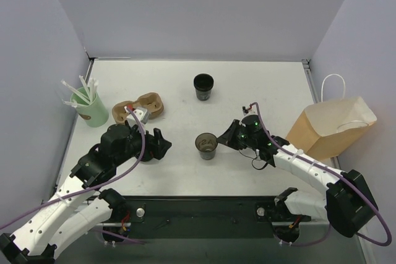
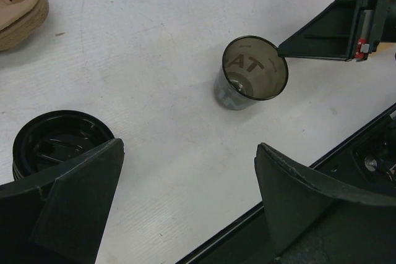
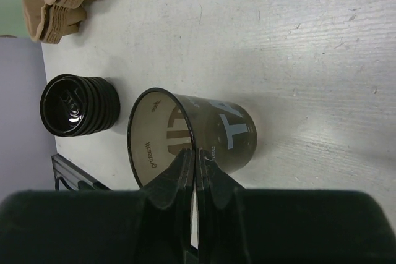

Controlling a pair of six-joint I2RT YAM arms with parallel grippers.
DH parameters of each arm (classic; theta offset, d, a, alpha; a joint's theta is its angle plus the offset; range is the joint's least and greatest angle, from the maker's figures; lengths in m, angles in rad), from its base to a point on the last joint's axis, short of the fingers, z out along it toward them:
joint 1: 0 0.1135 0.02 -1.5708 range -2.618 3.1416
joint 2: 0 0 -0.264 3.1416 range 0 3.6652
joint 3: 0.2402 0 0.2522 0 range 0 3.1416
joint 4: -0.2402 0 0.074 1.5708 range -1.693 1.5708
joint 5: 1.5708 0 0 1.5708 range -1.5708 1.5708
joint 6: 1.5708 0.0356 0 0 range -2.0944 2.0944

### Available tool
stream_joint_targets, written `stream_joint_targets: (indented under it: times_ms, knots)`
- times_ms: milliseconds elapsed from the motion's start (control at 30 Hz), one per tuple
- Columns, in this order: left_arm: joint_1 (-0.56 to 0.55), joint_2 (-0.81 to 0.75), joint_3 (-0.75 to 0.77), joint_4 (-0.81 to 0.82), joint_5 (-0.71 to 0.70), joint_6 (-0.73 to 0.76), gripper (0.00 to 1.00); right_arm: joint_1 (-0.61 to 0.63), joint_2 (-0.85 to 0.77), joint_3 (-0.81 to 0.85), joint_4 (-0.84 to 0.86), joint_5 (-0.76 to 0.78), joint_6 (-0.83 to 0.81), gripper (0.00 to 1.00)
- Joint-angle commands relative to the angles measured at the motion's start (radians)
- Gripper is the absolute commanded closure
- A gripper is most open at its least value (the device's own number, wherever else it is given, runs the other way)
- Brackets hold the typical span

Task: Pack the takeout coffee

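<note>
Right gripper (image 3: pixel 195 156) — jaws pinching smoky cup (image 3: pixel 232 137) rim.

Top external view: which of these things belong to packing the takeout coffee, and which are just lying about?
For the job:
- takeout coffee, lidded, at the far middle
- brown paper bag
- open tinted cup, its rim pinched by the right fingers
- ribbed black stack
- brown cup carrier

Lying about:
- mint-green cup of straws
</note>
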Motion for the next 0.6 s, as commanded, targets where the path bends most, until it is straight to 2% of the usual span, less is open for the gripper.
stream_joint_targets:
  times_ms: [0,100,133,200,267,367,467,533,567]
  knots:
    - [-0.004,0.004,0.053,-0.033,-0.136,-0.027,0.03,0.004,-0.070,0.021,-0.002,0.056,-0.016,0.91]
    - [-0.004,0.015,0.085,-0.116,-0.253,-0.068,0.03,0.004,-0.124,0.053,-0.096,0.092,-0.046,0.72]
    - [-0.004,0.024,0.096,-0.185,-0.351,-0.123,0.03,0.004,-0.142,0.067,-0.127,0.102,-0.059,0.69]
    - [-0.002,0.037,0.117,-0.265,-0.448,-0.189,0.04,0.004,-0.187,0.117,-0.247,0.137,-0.085,0.62]
    - [-0.006,0.060,0.131,-0.372,-0.597,-0.281,0.05,0.009,-0.214,0.140,-0.317,0.155,-0.122,0.60]
    - [0.001,0.113,0.151,-0.406,-0.680,-0.313,0.12,0.032,-0.276,0.150,-0.392,0.186,-0.142,0.61]
    - [0.007,0.201,0.182,-0.432,-0.694,-0.346,0.19,0.058,-0.334,0.142,-0.429,0.215,-0.148,0.61]
    - [0.017,0.272,0.195,-0.455,-0.700,-0.387,0.30,0.080,-0.368,0.139,-0.451,0.238,-0.148,0.61]
    - [0.024,0.294,0.194,-0.457,-0.701,-0.396,0.32,0.084,-0.377,0.133,-0.454,0.240,-0.144,0.61]
